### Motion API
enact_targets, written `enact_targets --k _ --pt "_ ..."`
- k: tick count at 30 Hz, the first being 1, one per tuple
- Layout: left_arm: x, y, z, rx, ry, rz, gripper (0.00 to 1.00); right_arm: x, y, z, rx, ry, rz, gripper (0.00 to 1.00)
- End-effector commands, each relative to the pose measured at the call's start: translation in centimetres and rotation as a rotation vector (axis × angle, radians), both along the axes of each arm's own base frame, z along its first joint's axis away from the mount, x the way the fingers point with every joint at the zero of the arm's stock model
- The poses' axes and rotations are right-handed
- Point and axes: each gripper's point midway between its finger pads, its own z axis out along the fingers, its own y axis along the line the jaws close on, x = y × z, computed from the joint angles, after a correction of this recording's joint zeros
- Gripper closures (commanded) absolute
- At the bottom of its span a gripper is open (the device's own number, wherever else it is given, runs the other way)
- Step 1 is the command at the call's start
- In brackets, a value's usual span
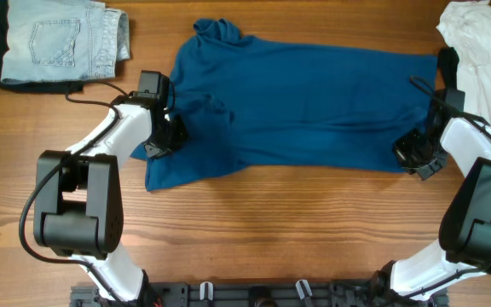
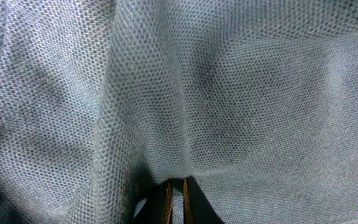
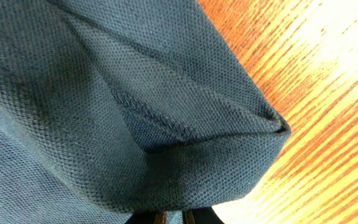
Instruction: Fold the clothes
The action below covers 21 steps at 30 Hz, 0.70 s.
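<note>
While holding the clothes (image 1: 314, 102) spread across the desk (image 1: 254, 222), clamped on cloth with left claw (image 1: 169, 138) by the sleeve, right claw (image 1: 413, 155) at the hem corner. Likely starting first fold; next, pull the cloth taut on the table and let go.

denim piece (image 1: 58, 38): top left | white garment (image 1: 484, 51): top right | wooden table (image 1: 271, 222)

The deep-blue top (image 2: 229, 93) leaves only slivers of the left gripper (image 2: 175, 194) and right gripper (image 3: 174, 216) visible in wrist views, while the white garment (image 1: 484, 51) runs off the overhead view's right edge.
</note>
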Motion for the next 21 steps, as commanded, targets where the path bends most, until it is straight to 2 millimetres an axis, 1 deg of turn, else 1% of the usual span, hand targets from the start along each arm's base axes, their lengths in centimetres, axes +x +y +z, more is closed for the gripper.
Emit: enact_targets --k 1,3,7,10,12,14,16,18,21 --pt "-0.5 1.6 -1.1 0.055 0.034 0.035 0.96 -1.7 0.1 -3.8 0.012 0.08 -0.01 0.93" --pt "-0.7 1.9 -1.1 0.056 0.046 0.042 0.96 -2.0 0.1 -4.3 0.015 0.097 -0.029 0.95" --pt "-1.9 2.8 -1.2 0.059 0.098 0.066 0.96 -2.8 -0.5 -4.3 -0.009 0.126 -0.083 0.96" --pt "-3.3 3.3 -1.1 0.034 0.16 0.092 0.96 -4.1 -0.6 -4.2 0.003 0.168 -0.169 0.96" --pt "-4.1 3.3 -1.0 0.004 0.199 0.104 0.96 -5.0 -0.6 -4.0 0.006 0.202 -0.218 0.96" --pt "-5.0 3.2 -0.8 -0.018 0.238 0.116 0.96 -5.5 -0.7 -3.7 0.004 0.218 -0.248 0.96" --pt "-5.6 3.3 -0.7 -0.016 0.259 0.119 0.96 -5.6 -0.8 -3.2 -0.006 0.214 -0.262 0.96" --pt "-5.8 3.3 -0.3 -0.012 0.263 0.119 0.96 -5.5 -1.5 -2.3 -0.049 0.196 -0.272 0.96" --pt "-5.6 3.6 0.8 0.001 0.23 0.119 0.96 -5.8 -2.9 -0.3 -0.138 0.174 -0.302 0.96"
